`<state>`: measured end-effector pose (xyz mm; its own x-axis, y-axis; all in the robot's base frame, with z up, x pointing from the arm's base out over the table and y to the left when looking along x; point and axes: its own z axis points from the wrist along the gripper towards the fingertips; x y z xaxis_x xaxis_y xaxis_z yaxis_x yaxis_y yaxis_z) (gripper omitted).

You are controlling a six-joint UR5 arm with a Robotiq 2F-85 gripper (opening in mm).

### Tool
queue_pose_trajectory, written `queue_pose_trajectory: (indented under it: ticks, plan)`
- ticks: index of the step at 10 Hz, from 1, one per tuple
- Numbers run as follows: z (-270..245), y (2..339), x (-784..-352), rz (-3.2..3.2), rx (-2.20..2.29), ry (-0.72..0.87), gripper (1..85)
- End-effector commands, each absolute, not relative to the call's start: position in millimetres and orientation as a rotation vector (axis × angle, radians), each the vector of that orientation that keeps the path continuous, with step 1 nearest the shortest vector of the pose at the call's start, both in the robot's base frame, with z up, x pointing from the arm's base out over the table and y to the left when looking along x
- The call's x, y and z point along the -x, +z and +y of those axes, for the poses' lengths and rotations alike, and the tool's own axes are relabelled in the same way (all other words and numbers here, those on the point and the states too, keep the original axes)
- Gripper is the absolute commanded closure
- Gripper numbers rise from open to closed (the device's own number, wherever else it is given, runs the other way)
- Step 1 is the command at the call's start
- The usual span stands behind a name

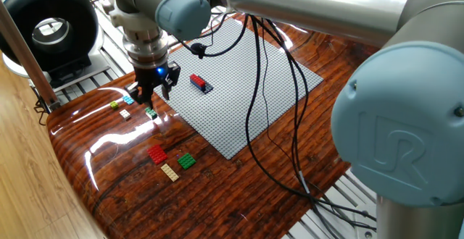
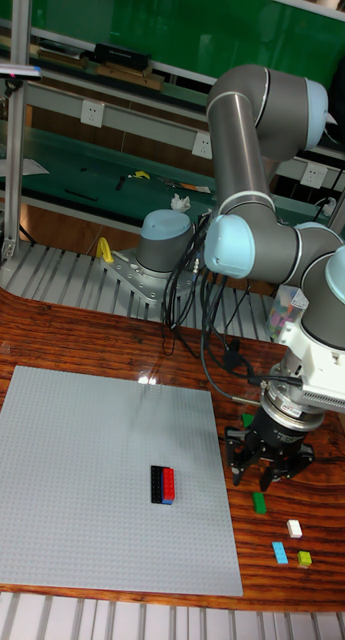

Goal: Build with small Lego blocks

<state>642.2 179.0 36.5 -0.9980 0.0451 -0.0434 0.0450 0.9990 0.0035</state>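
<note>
The end effector [image 2: 255,478], fingers spread and empty, hangs just above a green Lego brick [image 2: 259,501] on the wooden tabletop [image 1: 239,188], beside the grey baseplate [image 2: 92,470] carrying a red-and-black stack [image 2: 163,484].

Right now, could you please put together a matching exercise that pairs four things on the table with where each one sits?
Things:
1. red and dark blue blocks
2. green block
3. tan block
4. gripper

Places:
A. on the wood, next to a red block
B. on the grey baseplate
C. above the green block
D. just off the baseplate's edge

Pairs: 1-B, 2-D, 3-A, 4-C
</note>
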Motion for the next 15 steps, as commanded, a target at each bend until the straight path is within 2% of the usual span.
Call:
queue_pose_trajectory:
  ticks: [1,3,8,11,15]
  plan:
    - [180.7,37.5,-635.5,3.127,-0.013,0.021,41.3]
    - [191.0,37.9,-636.7,3.121,-0.009,0.083,41.0]
    - [213.9,24.1,-648.3,3.095,-0.038,0.069,40.7]
    - [208.7,27.5,-651.9,3.097,-0.052,0.048,41.7]
    - [217.9,27.8,-645.8,3.119,-0.019,0.102,41.7]
